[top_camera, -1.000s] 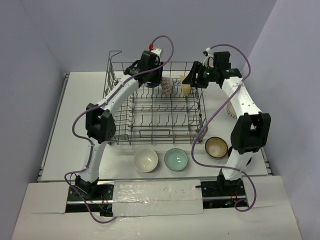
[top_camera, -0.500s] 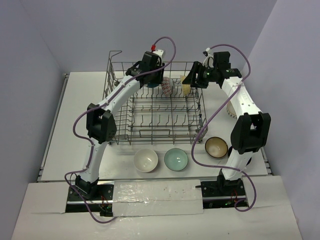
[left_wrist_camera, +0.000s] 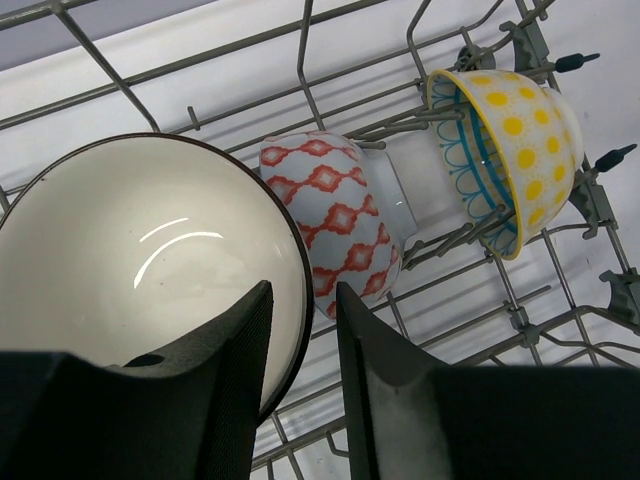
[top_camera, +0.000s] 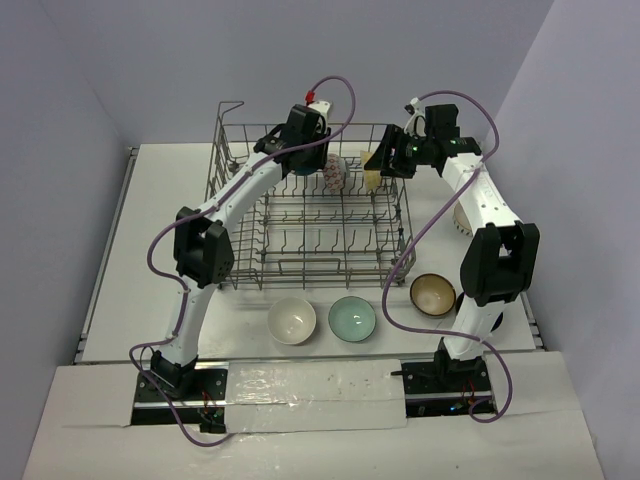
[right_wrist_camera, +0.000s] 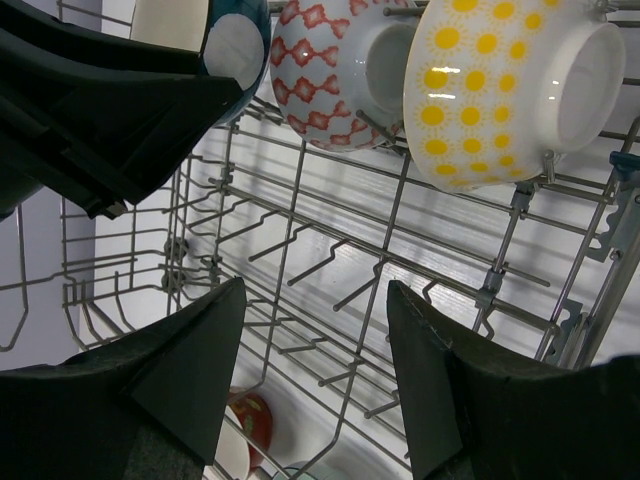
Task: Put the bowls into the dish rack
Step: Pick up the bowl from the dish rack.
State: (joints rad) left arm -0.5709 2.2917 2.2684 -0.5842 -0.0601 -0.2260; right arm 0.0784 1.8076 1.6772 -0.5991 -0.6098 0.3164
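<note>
Left gripper [left_wrist_camera: 302,310] part open around the rim of the blue bowl [left_wrist_camera: 130,250], one finger inside the cream interior and one outside. The bowl is tipped on edge and fills the left half of the left wrist view. Right gripper [right_wrist_camera: 315,290] wide open and empty, hanging over the rack interior, touching nothing.

Top view, bottom to top:
- **On the table:** three bowls sit upright on the table [top_camera: 150,250] in a row just in front of the rack [top_camera: 310,272], lower centre of frame. White bowl [top_camera: 293,320] is on the left, green bowl [top_camera: 352,319] just beside it, and tan bowl [top_camera: 433,294] further right near the right arm's elbow. All three are outside the rack.
- **Right of the rack:** a pale ribbed bowl [top_camera: 460,222] sits at centre right, mostly hidden behind the right arm.
- **In the rack:** the rack fills centre frame. The loaded bowls are at its far end, upper centre. The blue bowl is leftmost under the left gripper, the red-patterned bowl [left_wrist_camera: 335,215] is next, and the yellow bowl [left_wrist_camera: 510,130] is rightmost.

In the left wrist view, the red-patterned bowl stands on edge among the tines, right against the blue bowl's rim. Cannot tell whether they touch. Its white foot points at the yellow bowl's opening. The yellow bowl leans on tines at upper right of that frame.

In the right wrist view, both patterned bowls run along the top edge with their feet facing right, and the blue bowl's underside shows at top left behind the left gripper's dark fingers.
</note>
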